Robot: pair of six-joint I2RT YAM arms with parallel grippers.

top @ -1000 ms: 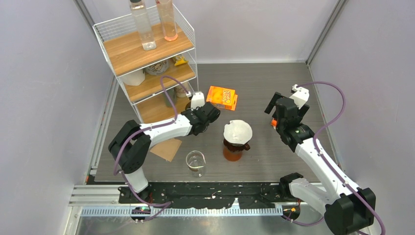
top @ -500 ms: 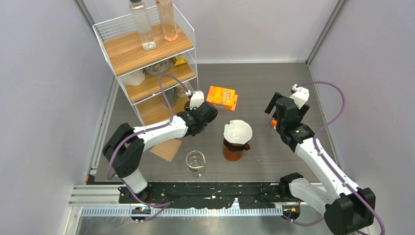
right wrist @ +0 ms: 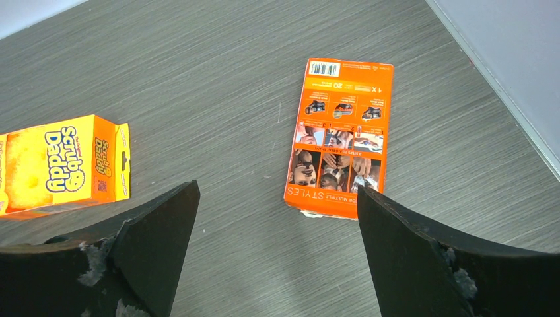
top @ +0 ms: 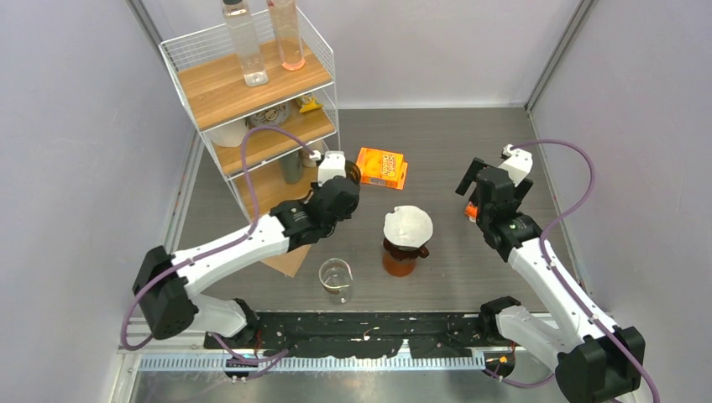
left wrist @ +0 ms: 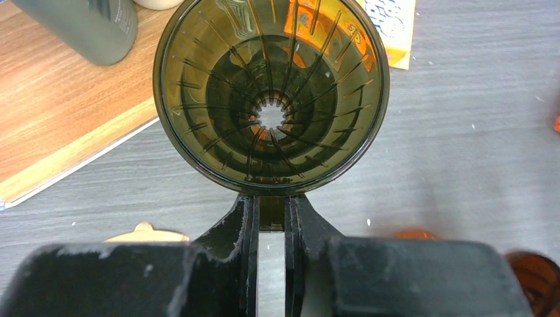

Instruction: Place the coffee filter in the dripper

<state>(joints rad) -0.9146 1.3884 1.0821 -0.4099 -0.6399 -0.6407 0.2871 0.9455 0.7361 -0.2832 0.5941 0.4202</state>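
Left jaws (left wrist: 271, 210): narrow, pinched on the thin tab at the rim of the amber dripper (left wrist: 271, 99).
Dripper: just ahead of the left tips, tipped so that its mouth faces the wrist camera, ribs and drain hole showing. Its lower edge is clear of the counter (top: 470, 134).
Why this hold: a pinch on the tab likely leaves the whole cone free to take paper.
Beyond the left tips: the wooden bottom shelf (left wrist: 53, 119) with a grey bottle (left wrist: 86, 26) to one side, and the Scrub Daddy box (right wrist: 59, 165) to the other.
Coffee filter (top: 408, 225): white and opened out, seated in the mouth of an amber glass vessel (top: 400, 259). It is between the two pairs of jaws, well apart from both, and not in the held dripper.
Right jaws (right wrist: 277, 191): spread wide, holding nothing, hanging above the counter.
Below the right tips: an orange printed box (right wrist: 340, 139) lying flat, nearer the outer tip; the Scrub Daddy box lies off toward the left arm's side.
Tan sheet (top: 285, 256): flat under the left forearm, behind the jaws. It may be a spare filter, but I cannot tell.
Beaker (top: 336, 277): upright behind the left jaws, toward the bases.
Step in hand: probably readying the dripper; the filter is not yet in it.
Risk: thin paper may crumple or slip under a hard pinch.
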